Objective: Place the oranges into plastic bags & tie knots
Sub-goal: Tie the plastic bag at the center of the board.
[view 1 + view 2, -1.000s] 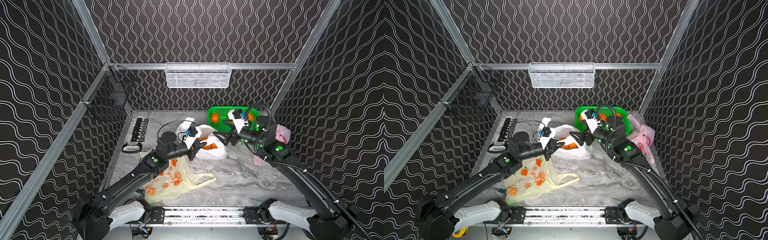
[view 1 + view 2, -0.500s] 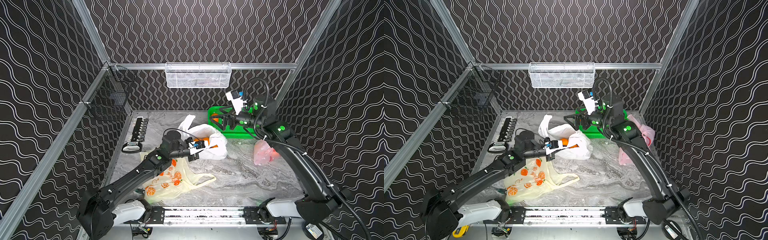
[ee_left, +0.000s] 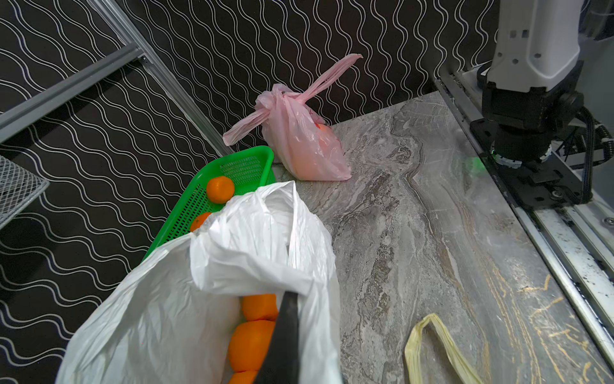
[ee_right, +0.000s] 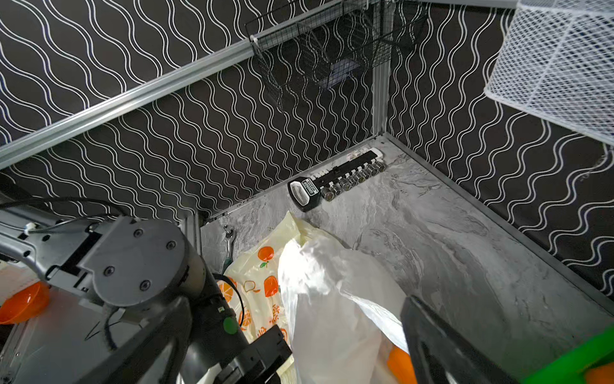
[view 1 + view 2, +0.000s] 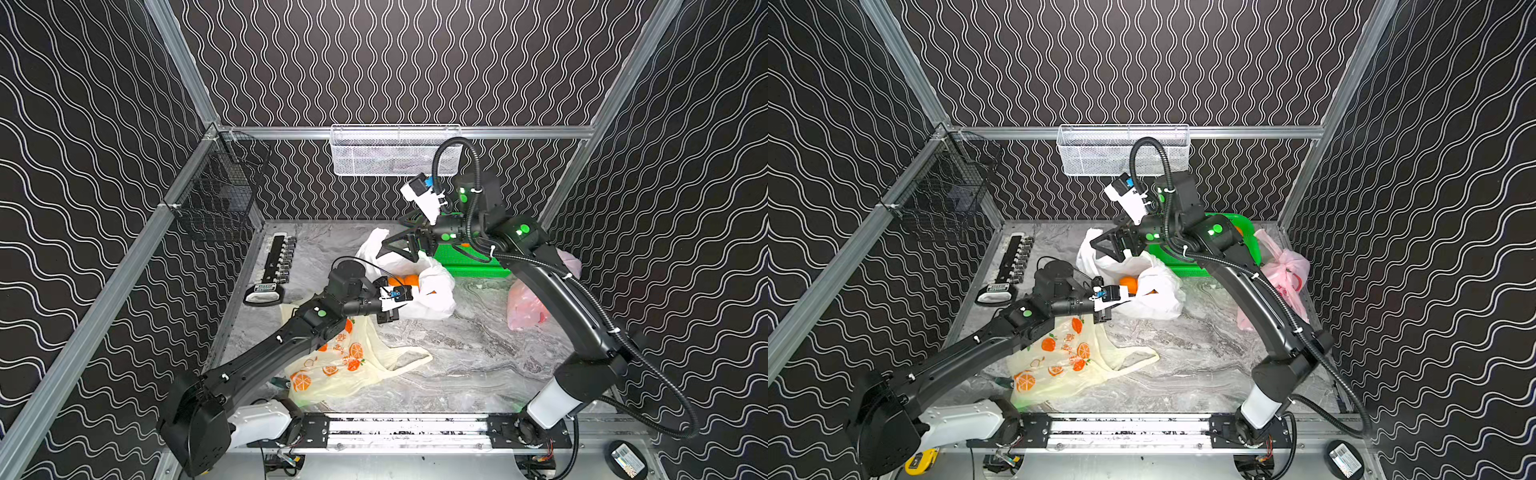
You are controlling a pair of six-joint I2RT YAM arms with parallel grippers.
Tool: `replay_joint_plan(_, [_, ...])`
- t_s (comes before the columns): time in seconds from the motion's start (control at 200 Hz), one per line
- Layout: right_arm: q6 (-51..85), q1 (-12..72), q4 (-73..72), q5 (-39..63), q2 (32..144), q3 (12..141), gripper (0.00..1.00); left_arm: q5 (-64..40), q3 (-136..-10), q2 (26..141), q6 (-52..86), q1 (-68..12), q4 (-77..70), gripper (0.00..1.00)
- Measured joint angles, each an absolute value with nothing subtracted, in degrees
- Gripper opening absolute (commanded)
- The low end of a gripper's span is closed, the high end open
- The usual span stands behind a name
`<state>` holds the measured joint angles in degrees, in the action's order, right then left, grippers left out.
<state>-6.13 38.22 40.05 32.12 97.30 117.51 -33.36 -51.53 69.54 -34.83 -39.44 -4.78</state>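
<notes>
— How is the left claw [image 5: 387,314] set?
— It is clamped tight on the near rim of the white bag [image 5: 434,291], at the centre of both top views, and the bag's mouth is seen gaping.
— And the right claw [image 5: 395,242]?
— Its jaws are spread wide and nothing is held; it is seen just above the bag's far rim, upper centre of the frame.
— Where are the oranges [image 5: 406,279] found?
— Several are seen inside the white bag; two more are seen in the green basket [image 3: 247,166] behind it.
— And the other bags?
— The pink bag [image 5: 525,307] is knotted and set at the right of the table [image 5: 457,365]; the yellow bag [image 5: 332,368] is laid flat at lower left, partly under the left arm
</notes>
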Motion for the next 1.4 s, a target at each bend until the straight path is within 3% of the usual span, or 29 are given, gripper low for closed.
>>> replay_joint_plan(0.275, [-8.6,39.3,42.8,30.7,103.9,124.9,0.97,-33.5,-52.2,69.9,-34.8,-39.4,-4.1,0.00])
replay_joint_plan(0.596, [-9.7,40.2,44.4,29.0,105.3,126.1,0.49,-34.3,-52.7,70.3,-34.8,-39.4,-2.9,0.00])
replay_joint_plan(0.816, [-9.5,40.2,44.0,27.9,104.7,124.8,0.10,-34.7,-52.3,70.0,-34.7,-39.4,-3.0,0.00])
replay_joint_plan(1.141, [-4.9,40.1,32.7,18.3,91.7,106.0,0.00,-36.2,-45.4,64.6,-20.6,-37.6,-16.1,0.00])
replay_joint_plan(1.401, [-1.9,40.0,22.3,10.4,79.7,88.4,0.00,-35.1,-43.5,64.0,-12.1,-35.9,-22.7,0.00])
